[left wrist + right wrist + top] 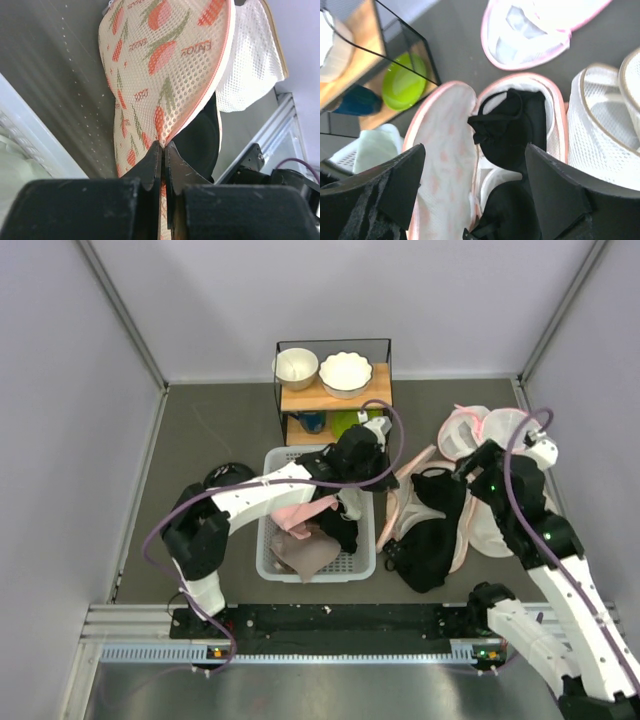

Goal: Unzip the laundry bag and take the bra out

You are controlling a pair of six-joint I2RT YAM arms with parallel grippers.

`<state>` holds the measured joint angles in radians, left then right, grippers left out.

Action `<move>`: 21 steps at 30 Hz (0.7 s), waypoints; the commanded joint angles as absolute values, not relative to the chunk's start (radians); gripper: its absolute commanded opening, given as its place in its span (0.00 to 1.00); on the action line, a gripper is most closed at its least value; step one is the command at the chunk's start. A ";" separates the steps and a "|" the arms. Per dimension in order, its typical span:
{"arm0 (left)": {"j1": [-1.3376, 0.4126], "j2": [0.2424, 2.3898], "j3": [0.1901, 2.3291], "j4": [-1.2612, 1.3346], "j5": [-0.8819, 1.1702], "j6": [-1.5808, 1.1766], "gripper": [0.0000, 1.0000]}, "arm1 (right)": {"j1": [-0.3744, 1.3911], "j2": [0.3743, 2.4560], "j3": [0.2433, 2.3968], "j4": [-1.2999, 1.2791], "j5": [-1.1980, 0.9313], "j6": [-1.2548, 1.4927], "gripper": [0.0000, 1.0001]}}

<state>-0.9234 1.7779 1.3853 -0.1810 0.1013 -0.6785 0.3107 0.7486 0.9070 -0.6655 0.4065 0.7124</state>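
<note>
The laundry bag [165, 65], cream with an orange-pink floral print and pink trim, lies open right of the basket in the top view [398, 508]. My left gripper [163, 146] is shut on the bag's floral flap and holds it lifted; in the top view it is at the bag's left edge [383, 478]. The black bra [515, 125] lies in the open bag and spills toward the near side [430, 535]. My right gripper [475, 170] is open and empty just above the bra, at the bag's far end in the top view [470, 468].
A white basket [272, 565] with pink and beige cloths stands left of the bag. White mesh domes with pink rims [470, 430] lie at the far right. A wire shelf [335, 395] with two white bowls and a green bowl [402, 75] stands behind.
</note>
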 commanded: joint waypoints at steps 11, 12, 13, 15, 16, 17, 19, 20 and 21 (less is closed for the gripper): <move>-0.861 1.809 1.443 -0.150 0.370 -0.707 0.00 | 0.299 0.753 0.605 -0.623 0.293 0.732 0.85; -0.861 1.810 1.443 -0.149 0.373 -0.709 0.00 | 0.299 0.791 0.600 -0.611 0.278 0.727 0.84; -0.859 1.813 1.442 -0.149 0.380 -0.712 0.00 | 0.299 0.807 0.591 -0.592 0.272 0.718 0.84; -0.861 1.816 1.443 -0.146 0.388 -0.716 0.00 | 0.299 0.842 0.581 -0.549 0.275 0.715 0.81; -0.859 1.818 1.443 -0.143 0.393 -0.718 0.00 | 0.299 0.877 0.574 -0.532 0.281 0.710 0.79; -0.859 1.818 1.443 -0.143 0.394 -0.718 0.00 | 0.299 0.894 0.571 -0.508 0.288 0.709 0.77; -0.861 1.818 1.442 -0.141 0.396 -0.718 0.00 | 0.299 0.951 0.563 -0.476 0.304 0.703 0.70; -0.859 1.818 1.440 -0.141 0.397 -0.718 0.00 | 0.299 0.969 0.563 -0.465 0.307 0.703 0.67; -0.859 1.819 1.440 -0.138 0.400 -0.719 0.00 | 0.299 0.989 0.564 -0.448 0.317 0.701 0.60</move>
<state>-0.8616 1.8183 1.4048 -0.1802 0.3706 -0.7097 0.3080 0.9283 0.5667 -0.5591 0.2859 0.7105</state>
